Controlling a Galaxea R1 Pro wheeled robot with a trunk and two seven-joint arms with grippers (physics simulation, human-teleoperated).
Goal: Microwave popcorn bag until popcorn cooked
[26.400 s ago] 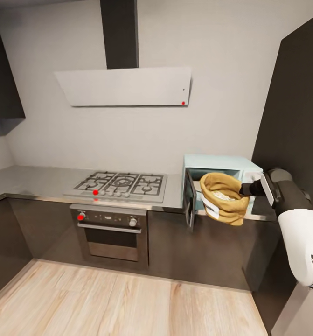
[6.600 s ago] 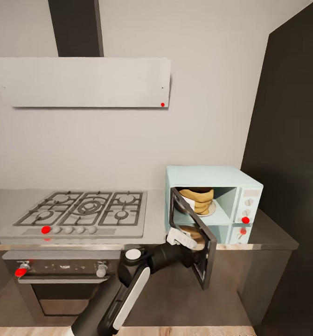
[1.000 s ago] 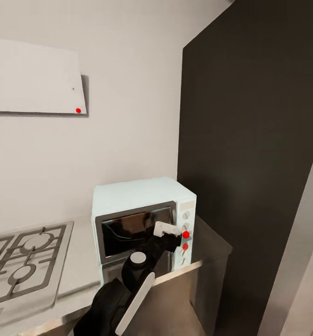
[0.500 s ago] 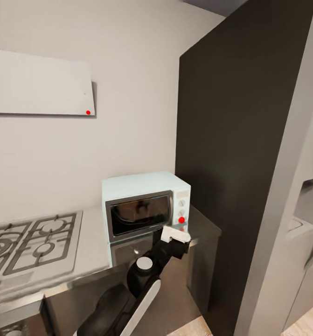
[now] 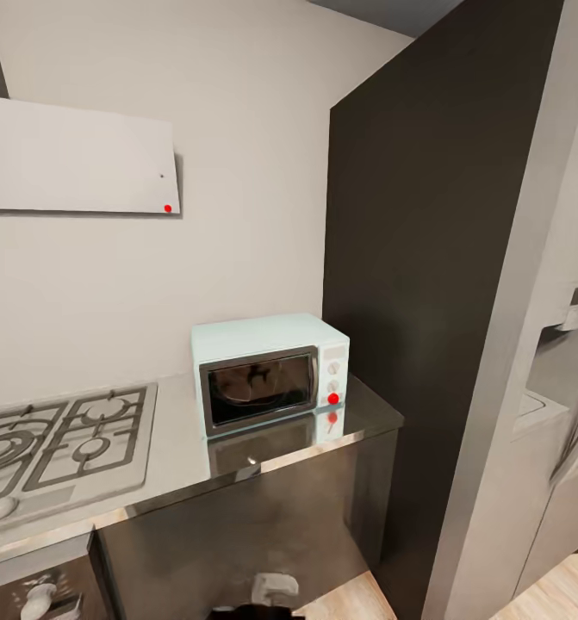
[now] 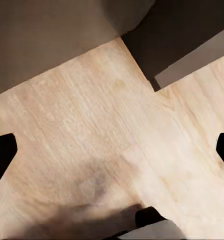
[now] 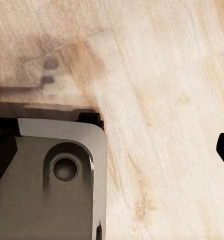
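Microwave [image 5: 271, 372] door closed, on worktop [image 5: 177, 461] right of gas hob [image 5: 60, 439], beside dark tall panel [image 5: 409, 258]. Left jaws spread over wood floor [image 6: 101, 140], empty; right jaws' state unclear.

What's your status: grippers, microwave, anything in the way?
Left gripper open over wood floor. Right gripper state unclear. Microwave on countertop, door shut. Nothing blocking it.
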